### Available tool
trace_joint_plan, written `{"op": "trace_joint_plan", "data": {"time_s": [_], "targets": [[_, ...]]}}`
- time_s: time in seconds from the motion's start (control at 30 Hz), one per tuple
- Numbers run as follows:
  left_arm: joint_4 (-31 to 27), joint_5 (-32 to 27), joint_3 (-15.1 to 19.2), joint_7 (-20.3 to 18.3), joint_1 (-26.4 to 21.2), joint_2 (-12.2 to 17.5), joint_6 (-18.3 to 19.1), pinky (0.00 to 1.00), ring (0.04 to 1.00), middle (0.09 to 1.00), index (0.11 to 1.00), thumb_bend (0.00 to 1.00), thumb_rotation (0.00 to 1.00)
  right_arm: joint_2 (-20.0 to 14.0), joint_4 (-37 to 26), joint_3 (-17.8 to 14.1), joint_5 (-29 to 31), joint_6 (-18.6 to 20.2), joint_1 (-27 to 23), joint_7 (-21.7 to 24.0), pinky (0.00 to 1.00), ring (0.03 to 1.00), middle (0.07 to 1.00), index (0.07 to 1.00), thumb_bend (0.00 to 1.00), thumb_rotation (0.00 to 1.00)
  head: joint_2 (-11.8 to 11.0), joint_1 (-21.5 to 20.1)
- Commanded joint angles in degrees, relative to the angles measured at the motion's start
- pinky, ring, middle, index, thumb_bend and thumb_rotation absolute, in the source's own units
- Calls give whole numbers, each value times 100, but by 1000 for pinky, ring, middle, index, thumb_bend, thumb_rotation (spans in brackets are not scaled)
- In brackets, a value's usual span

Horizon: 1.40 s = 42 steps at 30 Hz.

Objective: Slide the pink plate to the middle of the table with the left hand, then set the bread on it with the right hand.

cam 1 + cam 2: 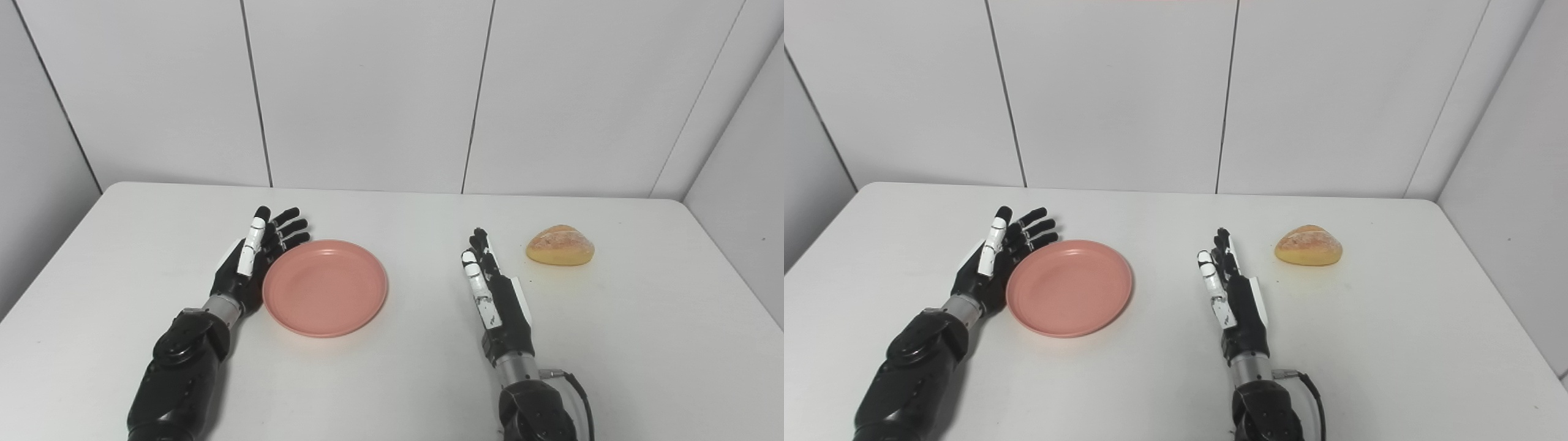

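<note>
A pink plate (325, 288) lies flat on the white table (392, 380), left of centre, and holds nothing. My left hand (254, 257) is open with its fingers stretched out, standing on edge right against the plate's left rim. A golden bread roll (560, 245) sits on the table at the right. My right hand (493, 291) is open and empty, fingers straight and pointing away, resting on edge a short way left and nearer than the bread, apart from it.
White wall panels (367, 92) rise just behind the table's far edge. A side wall (744, 153) closes in at the right. A thin cable (579, 392) runs from my right wrist.
</note>
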Motion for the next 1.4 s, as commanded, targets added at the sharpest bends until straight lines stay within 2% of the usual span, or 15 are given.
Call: {"op": "trace_joint_plan", "data": {"time_s": [0.0, 0.13, 0.3, 0.43, 0.7, 1.07, 1.17, 1.37], "targets": [[-266, -54, -24, -72, -65, -81, 52, 958, 860, 870, 840, 672, 1000, 48, -231, 13, 2, 86, -237, -6, 1000, 1000, 997, 998, 619, 852, 6, 26], [-504, 31, -82, 26, 73, -178, 110, 936, 869, 878, 839, 689, 1000, 14, -272, 16, 9, 124, -221, 19, 1000, 1000, 1000, 997, 636, 853, 31, 61], [-1070, 137, -164, 242, 322, -324, 422, 948, 850, 865, 851, 665, 1000, -20, -267, 7, 17, 87, -230, 33, 1000, 1000, 999, 996, 624, 853, 58, 62], [-1354, 219, -189, 430, 448, -464, 557, 951, 870, 869, 853, 664, 1000, -52, -283, -9, 53, 54, -217, 56, 1000, 1000, 996, 997, 622, 842, 56, 25], [-1669, 465, -237, 899, 656, -779, 520, 937, 871, 870, 853, 671, 1000, -79, -296, -19, 84, 101, -189, 60, 1000, 1000, 999, 996, 628, 841, 22, -1], [-2049, 413, -312, 945, 903, -1078, 705, 973, 895, 900, 890, 654, 1000, -97, -303, -32, 123, 102, -189, 57, 1000, 1000, 996, 986, 617, 852, 18, -51], [-2113, 431, -356, 948, 955, -1122, 720, 957, 899, 914, 894, 649, 1000, -95, -306, -34, 122, 105, -190, 41, 1000, 1000, 992, 983, 614, 856, 5, -70], [-2170, 430, -411, 967, 1005, -1178, 756, 999, 908, 919, 882, 664, 1000, -83, -292, -63, 183, 93, -204, 45, 1000, 1000, 995, 987, 604, 844, -2, -104]]}}
